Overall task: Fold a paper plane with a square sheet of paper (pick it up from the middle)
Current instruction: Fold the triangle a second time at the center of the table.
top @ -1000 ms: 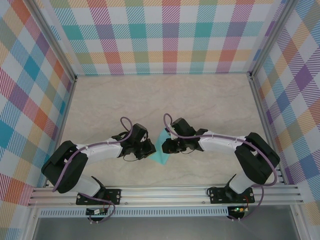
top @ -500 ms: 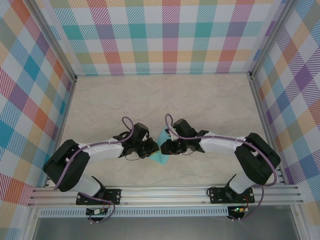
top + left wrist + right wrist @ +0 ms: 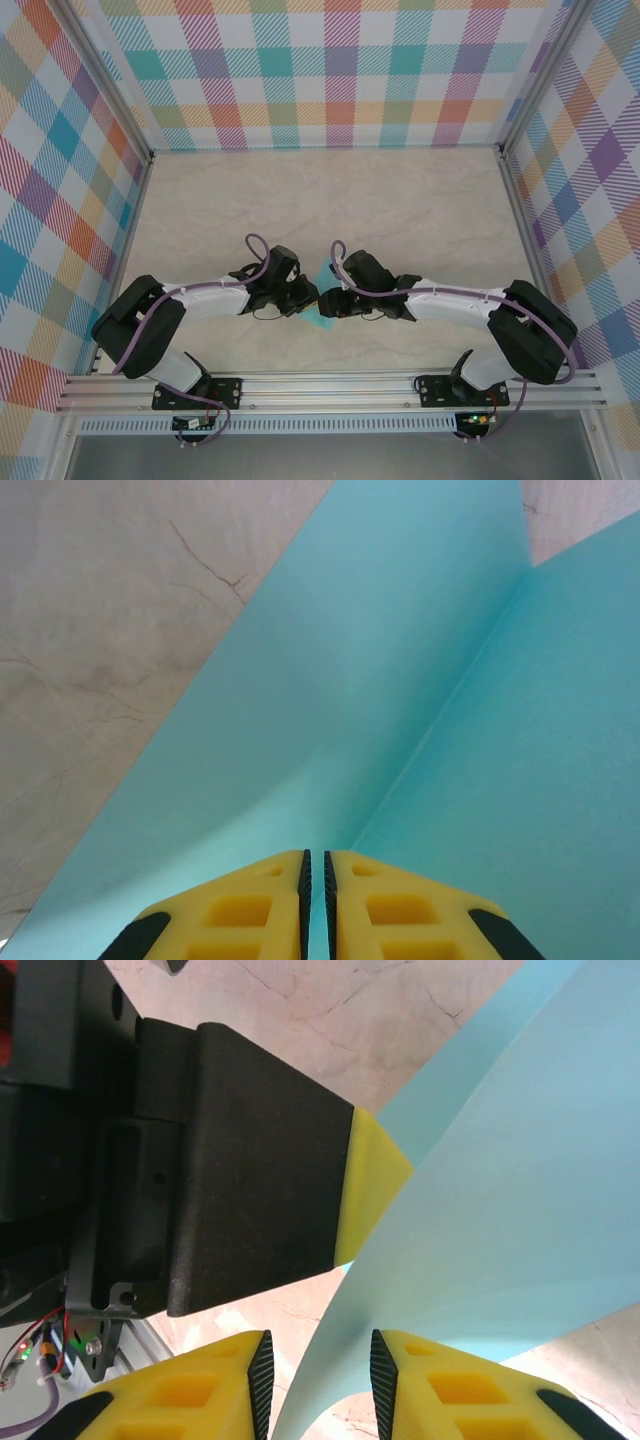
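Sheet of paper [image 3: 319, 316] at 6 o'clock on the table [image 3: 300, 200], hidden more than a second ago: both claws have closed in. Left claw [image 3: 315, 880], at its 9 o'clock, clenched on it; right claw [image 3: 320, 1365], at 3 o'clock, parted around an edge. I judge a crease is underway.
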